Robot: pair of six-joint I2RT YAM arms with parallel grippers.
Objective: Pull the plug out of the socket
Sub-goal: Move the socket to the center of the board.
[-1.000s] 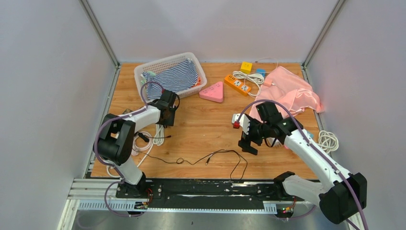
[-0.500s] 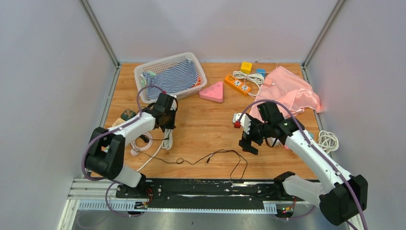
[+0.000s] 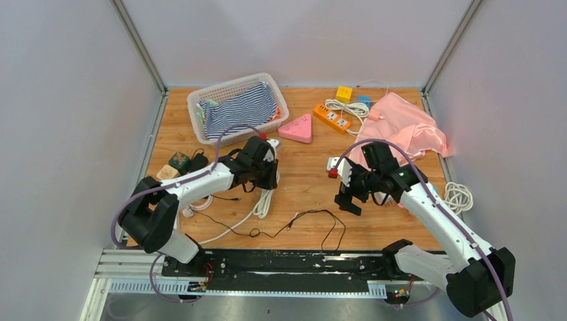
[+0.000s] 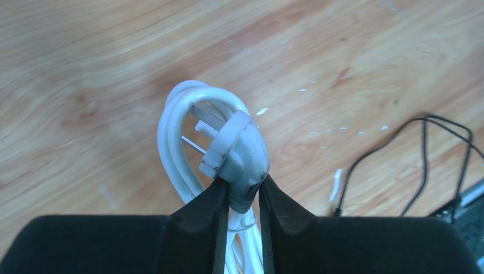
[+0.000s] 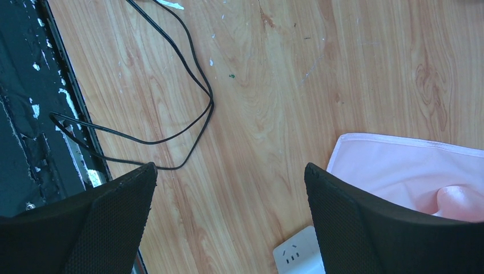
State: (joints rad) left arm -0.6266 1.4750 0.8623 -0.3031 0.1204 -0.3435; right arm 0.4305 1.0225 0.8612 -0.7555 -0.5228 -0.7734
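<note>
My left gripper (image 4: 244, 191) is shut on a white plug (image 4: 237, 151), whose metal prongs are bare and point away from the fingers. A looped white cable (image 4: 171, 142) hangs from the plug. In the top view that gripper (image 3: 271, 164) is left of the table's middle, and the cable (image 3: 263, 200) trails down onto the wood. The white socket strip (image 3: 332, 164) lies to the right, apart from the plug. My right gripper (image 3: 346, 195) hovers open just left of the socket (image 5: 297, 254), with nothing between its fingers.
A white basket (image 3: 200, 100) holding striped cloth stands at the back left. A pink triangle (image 3: 297, 128), an orange power strip (image 3: 332, 118) and a pink cloth (image 3: 401, 130) lie behind. A thin black cable (image 3: 301, 221) crosses the front. Small blocks (image 3: 177, 160) sit at the left.
My left gripper closed on the plug, then swung right toward the table's middle, dragging the white cable along. The right arm has barely moved and stays open.
</note>
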